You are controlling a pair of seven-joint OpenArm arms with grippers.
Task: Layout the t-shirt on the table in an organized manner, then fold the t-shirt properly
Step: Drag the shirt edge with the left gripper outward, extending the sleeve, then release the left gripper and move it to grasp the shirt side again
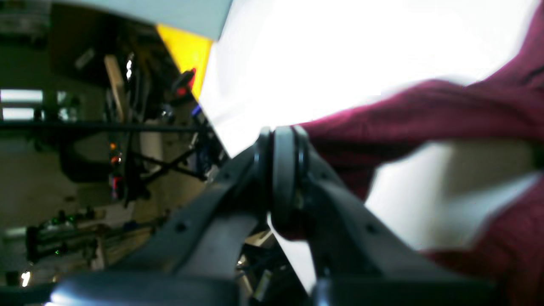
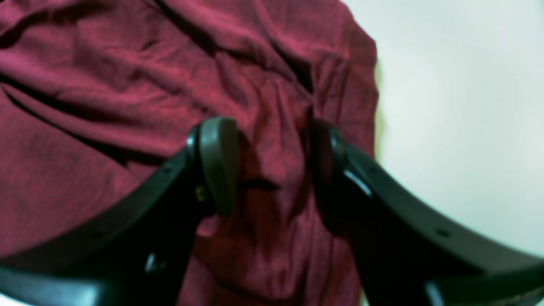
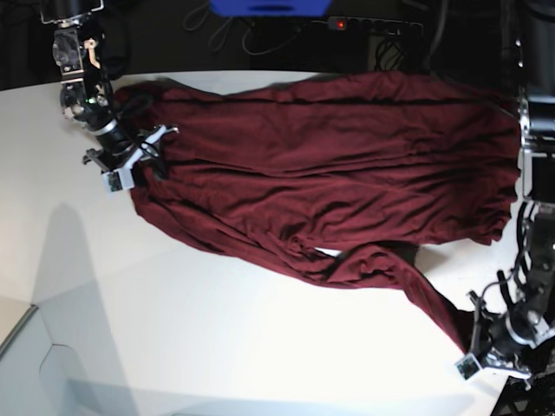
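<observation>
Blue bin (image 3: 270, 7) behind (power strip (image 3: 375, 24) beside it).

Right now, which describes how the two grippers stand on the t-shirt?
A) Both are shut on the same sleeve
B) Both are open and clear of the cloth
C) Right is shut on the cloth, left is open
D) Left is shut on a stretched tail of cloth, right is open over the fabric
D: the left gripper pinches a pulled-out strip of the t-shirt, while the right gripper has its jaws apart with wrinkled fabric between them.

left pincer (image 1: 282, 170) clamped shut on cloth, right pincer (image 2: 272, 170) spread apart, arms wide apart
</observation>
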